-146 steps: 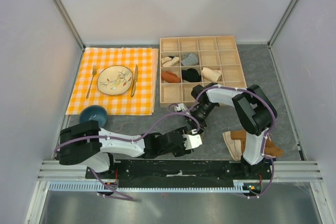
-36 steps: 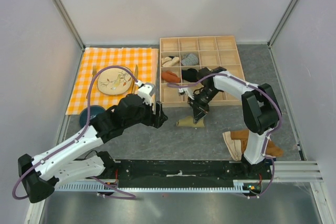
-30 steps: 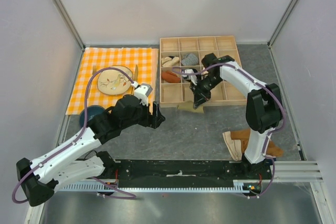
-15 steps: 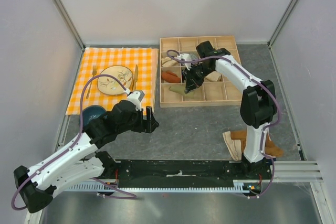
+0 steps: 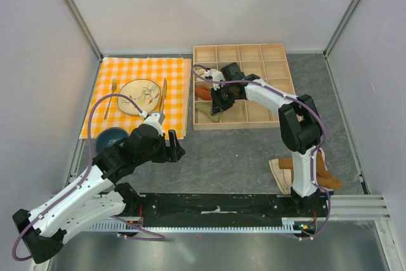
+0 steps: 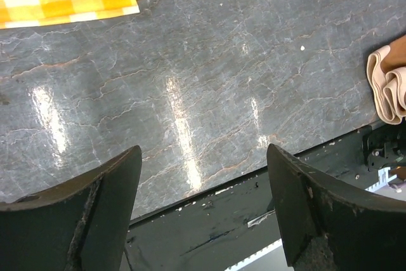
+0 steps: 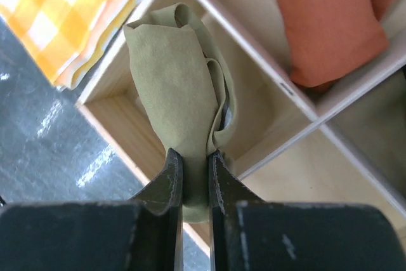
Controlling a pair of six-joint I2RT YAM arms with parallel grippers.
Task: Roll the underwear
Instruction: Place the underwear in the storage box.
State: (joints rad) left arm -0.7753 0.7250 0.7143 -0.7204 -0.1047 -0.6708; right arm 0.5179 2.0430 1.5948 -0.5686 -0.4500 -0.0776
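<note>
The right arm reaches far forward and bends left at the elbow, its gripper pinching the underwear between nearly closed jaws. The left arm stretches diagonally forward, its gripper spread wide, holding nothing.

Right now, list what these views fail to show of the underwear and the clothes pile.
The underwear: top view, only the right end under the right gripper; right wrist view, near end pinched between the fingers, no waistband shows.
Box floor below it: right wrist view, covered by cloth; contact unclear.
Clothes pile: top view, partly behind the right arm; left wrist view, cut by the right edge.
</note>
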